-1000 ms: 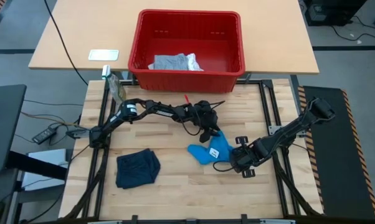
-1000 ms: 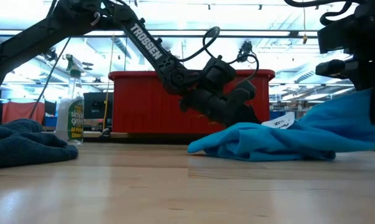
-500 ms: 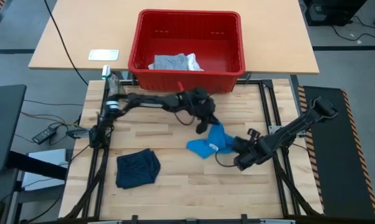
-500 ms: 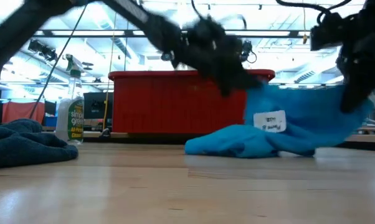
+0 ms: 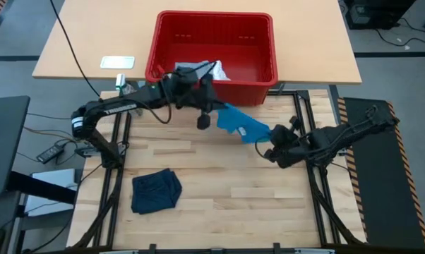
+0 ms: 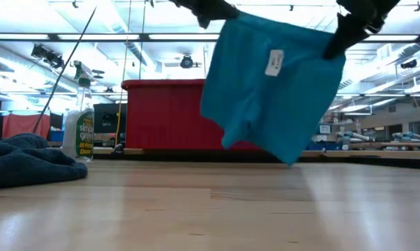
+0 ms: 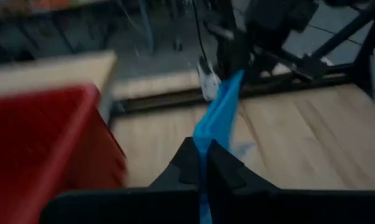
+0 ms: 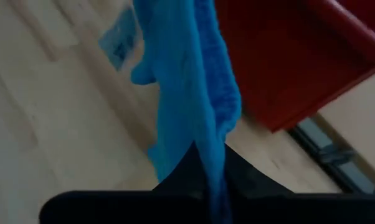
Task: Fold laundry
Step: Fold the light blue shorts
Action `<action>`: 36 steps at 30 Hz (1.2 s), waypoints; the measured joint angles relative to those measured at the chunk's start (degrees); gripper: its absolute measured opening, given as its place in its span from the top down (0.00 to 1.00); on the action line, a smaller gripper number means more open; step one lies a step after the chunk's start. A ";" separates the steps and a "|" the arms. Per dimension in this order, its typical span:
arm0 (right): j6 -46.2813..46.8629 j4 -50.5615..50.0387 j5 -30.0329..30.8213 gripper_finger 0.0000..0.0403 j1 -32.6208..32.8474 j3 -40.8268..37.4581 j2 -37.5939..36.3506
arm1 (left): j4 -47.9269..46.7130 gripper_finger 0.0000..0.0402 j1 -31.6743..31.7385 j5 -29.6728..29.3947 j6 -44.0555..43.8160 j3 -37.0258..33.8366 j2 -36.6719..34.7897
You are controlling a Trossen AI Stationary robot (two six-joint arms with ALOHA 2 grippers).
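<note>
A bright blue garment [image 5: 244, 125] [image 6: 273, 90] hangs spread between my two grippers, above the table in front of the red basket [image 5: 212, 85]; a white label [image 6: 274, 63] shows near its top. My left gripper [image 5: 217, 107] is shut on its left top corner and my right gripper [image 5: 269, 139] on its right top corner. A dark navy garment [image 5: 156, 192] [image 6: 21, 164] lies folded on the table's near left. Grey and white garments [image 5: 198, 70] lie inside the basket. My left gripper pinches the blue garment's top edge at its left corner [image 7: 207, 140] between its two fingers, coming from the table's left, slanting a little downward. The cloth runs taut from there to the other gripper and hangs below, clear of the table. My right gripper pinches the same top edge at the right corner [image 8: 207, 146] between its two fingers, coming from the table's right and slanting down. The garment hangs below the fingers in loose folds, and its lowest tip [image 6: 288, 159] is off the table.
The red basket stands on the far table behind the work surface. A spray bottle [image 5: 124, 88] [image 6: 79, 125] stands at the far left corner, and a white flat object [image 5: 117, 62] lies left of the basket. Bare wood lies below the hanging garment and toward the near edge.
My left gripper has taken hold of the blue garment and gone up and toward the basket. My right gripper has risen and turned, going toward the far edge. The garment, which lay bunched on the table, is now lifted clear and spread out between them.
</note>
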 joint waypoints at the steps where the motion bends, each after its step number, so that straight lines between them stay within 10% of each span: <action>1: -1.64 1.20 -1.66 0.95 -0.61 -0.02 0.07 | -2.71 0.99 -0.36 -0.08 -1.10 0.00 -0.03; 15: 6.61 34.00 -45.74 0.94 3.22 -12.56 13.56 | -0.13 0.99 -18.16 -4.68 -25.43 -22.94 5.23; 30: 12.26 39.62 -58.50 0.59 4.37 -12.66 14.35 | 4.98 0.66 -27.79 -5.98 -43.57 -26.21 5.96; 36: 10.47 35.36 -40.10 0.51 0.72 -13.25 13.64 | 3.63 0.57 -28.25 -12.21 -47.73 -26.21 5.96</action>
